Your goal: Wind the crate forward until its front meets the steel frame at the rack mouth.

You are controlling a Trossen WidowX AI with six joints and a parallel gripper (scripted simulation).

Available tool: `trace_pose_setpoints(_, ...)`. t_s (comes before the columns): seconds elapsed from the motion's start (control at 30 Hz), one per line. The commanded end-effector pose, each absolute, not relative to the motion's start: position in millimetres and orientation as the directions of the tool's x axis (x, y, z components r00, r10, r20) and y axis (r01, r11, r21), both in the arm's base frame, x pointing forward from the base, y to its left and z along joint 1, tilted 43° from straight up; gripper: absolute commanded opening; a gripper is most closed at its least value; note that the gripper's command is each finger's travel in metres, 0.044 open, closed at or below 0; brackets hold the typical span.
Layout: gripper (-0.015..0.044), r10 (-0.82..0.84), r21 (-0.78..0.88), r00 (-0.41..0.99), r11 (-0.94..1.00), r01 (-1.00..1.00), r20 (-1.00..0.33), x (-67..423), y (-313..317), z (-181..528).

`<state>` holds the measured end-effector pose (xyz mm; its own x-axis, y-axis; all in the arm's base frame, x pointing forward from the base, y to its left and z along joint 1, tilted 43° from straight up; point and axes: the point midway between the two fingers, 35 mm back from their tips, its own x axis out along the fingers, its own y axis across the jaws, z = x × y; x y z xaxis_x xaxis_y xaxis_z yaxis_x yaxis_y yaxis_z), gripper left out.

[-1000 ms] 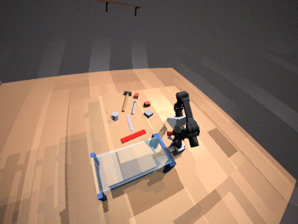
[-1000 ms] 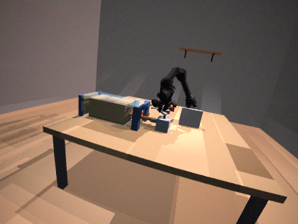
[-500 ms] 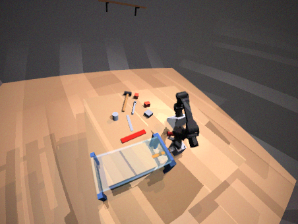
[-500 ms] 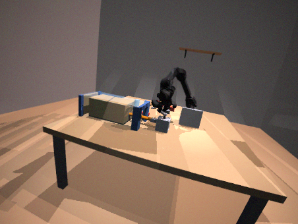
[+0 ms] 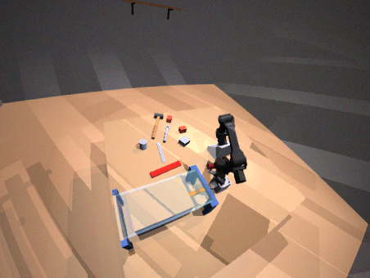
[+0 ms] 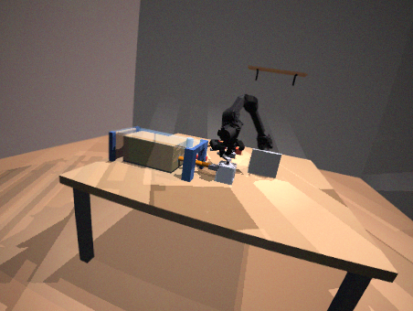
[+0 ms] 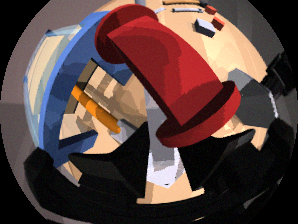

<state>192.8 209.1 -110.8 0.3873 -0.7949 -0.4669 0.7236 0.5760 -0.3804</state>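
My gripper [image 5: 215,173] [image 6: 226,155] [image 7: 158,123] is shut on the red winch handle [image 7: 166,63] [image 5: 210,165]. It holds the handle right above the small grey winch [image 5: 222,186] [image 6: 225,174] [image 7: 164,171]. An orange strap [image 5: 196,192] [image 6: 201,162] [image 7: 93,106] runs from the winch into the clear-panelled cubby. The cubby's blue frame [image 5: 196,169] [image 6: 188,166] [image 7: 67,76] stands at its mouth. The olive crate [image 6: 151,151] sits flat inside, its front close behind that frame. I cannot tell whether they touch.
Tools lie behind the cubby: a hammer [image 5: 155,124], two grey rods [image 5: 161,152] [image 5: 166,133], a red bar [image 5: 165,168], a grey cylinder [image 5: 142,144], two red blocks [image 5: 169,118] [image 5: 182,129] and a grey block [image 5: 184,141]. The arm's grey base box [image 6: 264,163] stands beside the winch.
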Motion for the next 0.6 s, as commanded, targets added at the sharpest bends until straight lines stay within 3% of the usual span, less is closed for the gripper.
trace_pose_setpoints(0.0,0.0,-0.794,-0.382,0.392,0.579,0.72,-0.465,193.5,208.5,-111.2)
trace_pose_setpoints(0.57,0.0,-0.794,-0.382,0.392,0.579,0.72,-0.465,194.1,205.8,-114.3)
